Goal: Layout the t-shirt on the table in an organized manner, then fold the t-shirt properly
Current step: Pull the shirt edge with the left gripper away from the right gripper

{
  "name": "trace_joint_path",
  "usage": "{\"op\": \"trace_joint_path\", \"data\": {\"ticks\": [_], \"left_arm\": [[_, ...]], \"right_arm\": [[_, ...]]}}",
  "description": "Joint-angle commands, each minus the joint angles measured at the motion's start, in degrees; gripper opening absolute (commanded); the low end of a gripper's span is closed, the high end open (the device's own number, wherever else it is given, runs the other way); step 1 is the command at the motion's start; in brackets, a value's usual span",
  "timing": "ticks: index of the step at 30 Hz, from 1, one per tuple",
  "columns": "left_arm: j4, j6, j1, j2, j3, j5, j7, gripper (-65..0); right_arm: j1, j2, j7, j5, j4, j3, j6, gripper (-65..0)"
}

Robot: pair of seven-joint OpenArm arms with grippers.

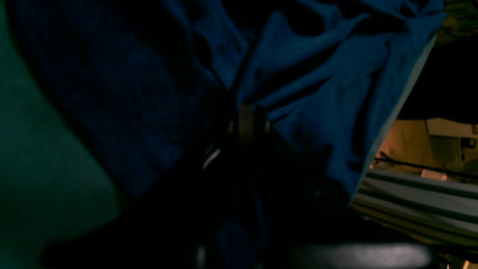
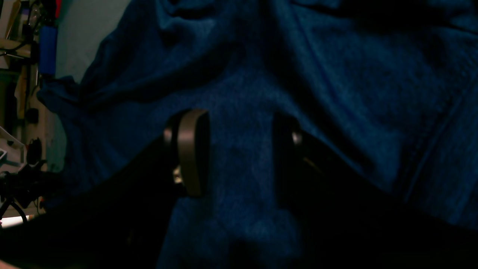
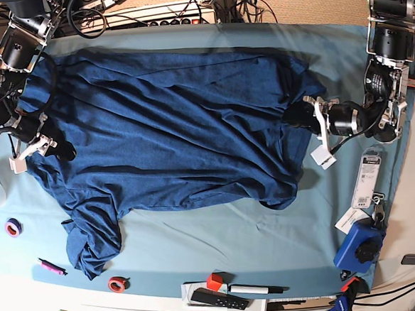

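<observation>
The dark blue t-shirt lies spread and wrinkled across the teal table, with one sleeve hanging toward the front left. At the shirt's right edge my left gripper is shut on a bunched fold. In the left wrist view the closed fingers pinch the t-shirt, which gathers into creases there. My right gripper stands open at the shirt's left edge. In the right wrist view its two fingers are apart, with the t-shirt lying between and under them.
Small items line the front edge: a purple tape ring, a pink marker, a red ring, a black remote and a pen. A blue tool and carded packs lie at the right. Cables run behind.
</observation>
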Motion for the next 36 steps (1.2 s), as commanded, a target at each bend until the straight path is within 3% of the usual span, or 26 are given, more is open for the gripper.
{"op": "trace_joint_path", "data": {"ticks": [1,14,28,36], "left_arm": [[0.9,-0.3,-1.1,-1.1,-0.5,-1.5,-0.6,-65.0],[0.9,-0.3,-1.1,-1.4,-9.5,-1.5,0.3,-65.0],[0.9,-0.3,2.7,-2.2,-9.6,-2.6,5.0,-65.0],[0.9,-0.3,2.7,-6.3,-9.8,-7.1,5.4,-65.0]], "right_arm": [[0.9,1.4,0.7,0.7,0.9,0.2,0.3,-38.1],[0.9,1.4,1.3,0.5,0.9,0.2,0.3,-38.1],[0.9,1.4,1.5,0.1,0.9,0.2,0.3,-38.1],[0.9,1.4,1.7,-0.2,0.9,0.2,0.3,-38.1]]}}
